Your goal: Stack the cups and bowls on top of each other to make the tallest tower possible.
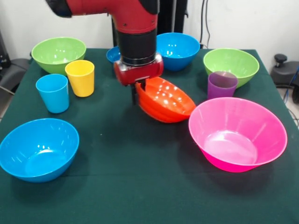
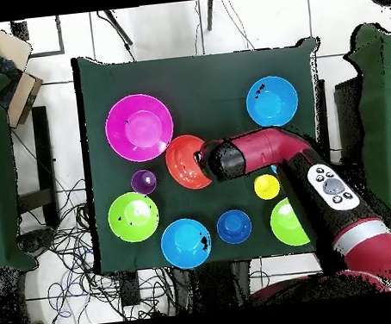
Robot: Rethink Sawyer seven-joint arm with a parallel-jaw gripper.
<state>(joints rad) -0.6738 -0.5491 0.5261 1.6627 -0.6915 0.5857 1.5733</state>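
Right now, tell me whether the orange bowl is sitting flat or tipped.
Tipped. In the front view the orange bowl leans steeply, its opening facing up and sideways, one rim edge held high at the hand, beside the pink bowl.

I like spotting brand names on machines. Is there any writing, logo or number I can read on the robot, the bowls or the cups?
No readable text in either view.
The red arm carries a pale button panel; any marks on its buttons are too small to read.
The orange bowl, pink bowl and yellow cup look plain, with no labels.
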